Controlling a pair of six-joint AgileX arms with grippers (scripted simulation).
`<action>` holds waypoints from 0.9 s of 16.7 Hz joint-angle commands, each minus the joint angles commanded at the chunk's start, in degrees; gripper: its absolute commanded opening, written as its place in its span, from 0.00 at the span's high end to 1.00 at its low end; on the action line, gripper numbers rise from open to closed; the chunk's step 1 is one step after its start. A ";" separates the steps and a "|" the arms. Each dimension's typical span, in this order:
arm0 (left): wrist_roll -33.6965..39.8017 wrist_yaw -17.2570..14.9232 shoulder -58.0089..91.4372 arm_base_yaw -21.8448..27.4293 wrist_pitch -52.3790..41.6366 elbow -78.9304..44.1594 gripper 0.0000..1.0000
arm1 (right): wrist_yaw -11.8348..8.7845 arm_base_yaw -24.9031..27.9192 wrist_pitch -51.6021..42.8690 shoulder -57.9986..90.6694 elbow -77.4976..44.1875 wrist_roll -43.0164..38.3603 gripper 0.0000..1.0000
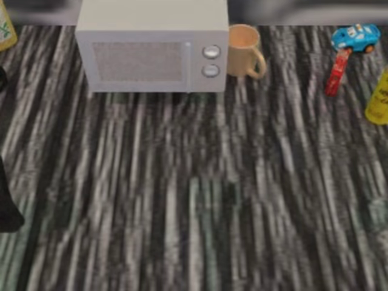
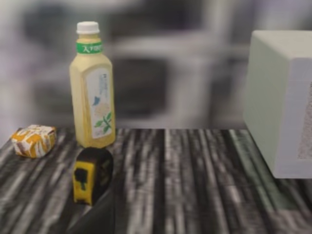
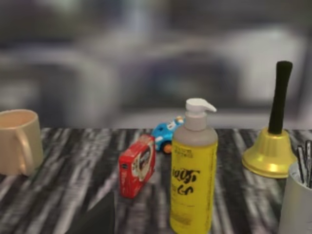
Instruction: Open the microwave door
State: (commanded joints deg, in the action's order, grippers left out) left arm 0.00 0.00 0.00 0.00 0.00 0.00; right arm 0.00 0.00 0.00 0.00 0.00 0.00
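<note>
We see the off-white boxy microwave (image 1: 153,45) at the table's far left, its mesh-windowed door (image 1: 138,62) shut, nearer our left arm; neither gripper's finger state is visible.

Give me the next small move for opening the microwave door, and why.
Probably bring the left arm, parked at the table's left edge, toward the right edge of the microwave door. The door sits flush and shut on the microwave, nothing touches it, and the knob panel and tan mug crowd its right side, where the handle suggests the free edge is.
</note>
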 joint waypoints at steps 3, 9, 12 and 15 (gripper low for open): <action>0.21 0.08 0.55 0.22 -0.34 -0.55 0.00 | 0.00 0.00 0.00 0.00 0.00 0.00 0.00; 5.11 2.46 15.83 5.35 -9.46 -16.32 0.00 | 0.00 0.00 0.00 0.00 0.00 0.00 0.00; 8.98 4.64 30.68 9.60 -17.82 -31.82 0.00 | 0.00 0.00 0.00 0.00 0.00 0.00 0.00; 13.13 7.13 48.79 14.42 -27.72 -50.26 0.00 | 0.00 0.00 0.00 0.00 0.00 0.00 0.00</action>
State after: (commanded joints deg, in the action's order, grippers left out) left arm 13.13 7.13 48.79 14.42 -27.72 -50.26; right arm 0.00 0.00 0.00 0.00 0.00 0.00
